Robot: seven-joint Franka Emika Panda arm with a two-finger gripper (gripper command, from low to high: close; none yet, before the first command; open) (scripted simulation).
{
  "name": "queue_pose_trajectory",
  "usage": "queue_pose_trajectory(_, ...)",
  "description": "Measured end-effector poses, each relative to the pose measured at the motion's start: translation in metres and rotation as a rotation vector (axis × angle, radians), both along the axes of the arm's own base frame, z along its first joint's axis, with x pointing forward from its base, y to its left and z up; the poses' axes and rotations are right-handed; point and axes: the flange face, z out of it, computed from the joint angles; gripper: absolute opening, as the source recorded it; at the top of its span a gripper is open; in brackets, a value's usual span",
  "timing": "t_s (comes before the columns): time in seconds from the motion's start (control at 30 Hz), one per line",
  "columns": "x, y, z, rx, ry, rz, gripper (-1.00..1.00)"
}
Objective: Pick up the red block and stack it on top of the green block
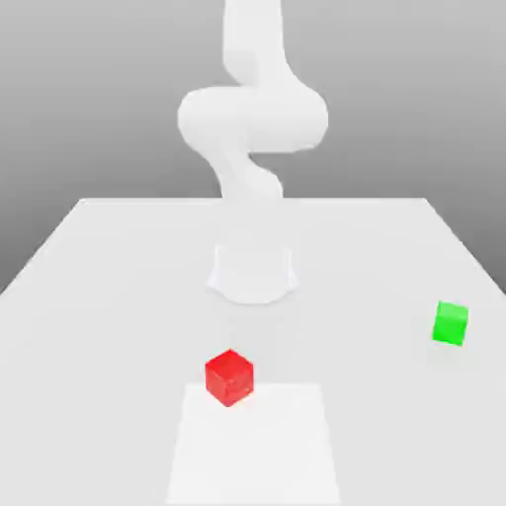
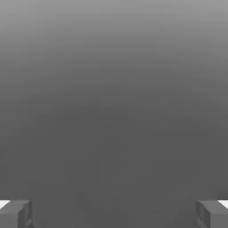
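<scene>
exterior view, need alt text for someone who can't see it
A red block sits on a white table in front of a white robot arm, with a green block apart from it toward the exterior view's right. Neither block is held or stacked.

You have: one small glossy red cube (image 1: 229, 377), one small plain green cube (image 1: 451, 324), one white tabletop (image 1: 99, 287), one white robot arm (image 1: 252, 128), two grey fingertips (image 2: 15, 213).
</scene>
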Motion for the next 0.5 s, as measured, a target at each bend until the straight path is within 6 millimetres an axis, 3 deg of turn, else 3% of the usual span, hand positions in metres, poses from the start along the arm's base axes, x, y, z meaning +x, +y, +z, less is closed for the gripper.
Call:
queue_pose_trajectory(0.13,0.033,-0.016,-0.099,0.103,0.147,-0.127,0.00)
queue_pose_trajectory(0.27,0.041,-0.024,-0.199,0.177,0.293,-0.258,0.00)
queue_pose_trajectory(0.4,0.026,-0.026,-0.300,0.228,0.443,-0.404,0.00)
queue_pose_trajectory(0.5,-0.005,-0.024,-0.377,0.251,0.564,-0.534,0.00)
